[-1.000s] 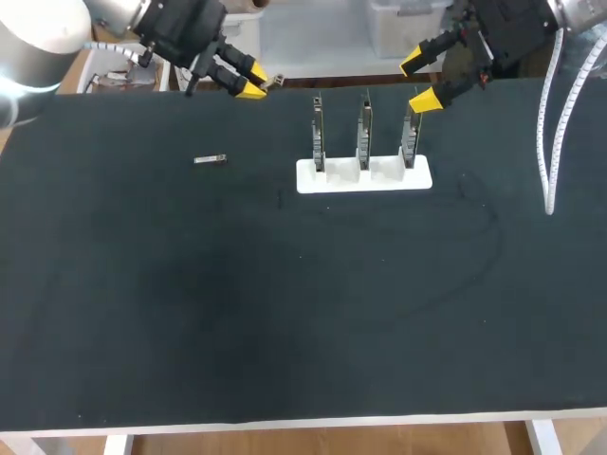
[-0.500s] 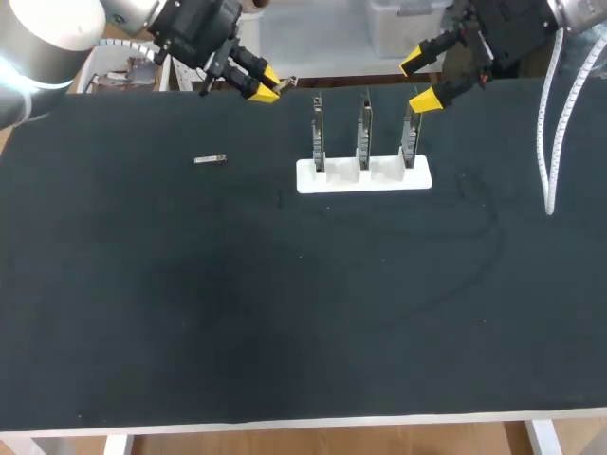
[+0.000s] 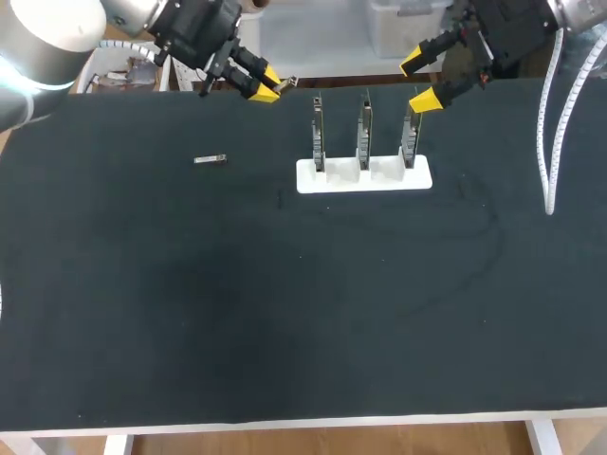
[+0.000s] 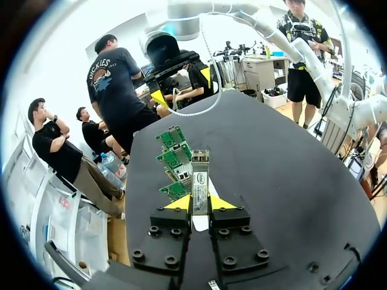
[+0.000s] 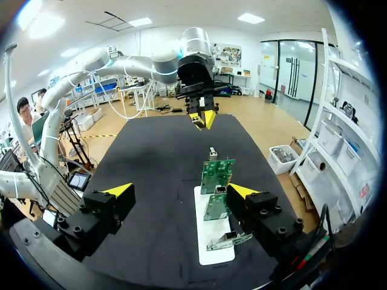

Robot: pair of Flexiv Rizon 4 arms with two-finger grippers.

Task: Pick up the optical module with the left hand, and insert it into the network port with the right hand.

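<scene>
The left claw [image 3: 258, 86] is clamped on the module [image 4: 200, 184] above the table's [image 3: 285, 313] far edge, while the right claw [image 3: 423, 81] is held wide open beside the circuit boards [image 3: 365, 128].

left gripper [image 3: 265, 87] carrying optical module [image 4: 200, 184], shifted slightly to the right, nearer the white stand [image 3: 364, 176]

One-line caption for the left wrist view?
Left pincer shut on the optical module, green circuit boards standing ahead of it.

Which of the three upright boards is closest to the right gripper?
The board at the white holder's right-arm end, close to the right gripper; the other two stand farther toward the left arm.
</scene>
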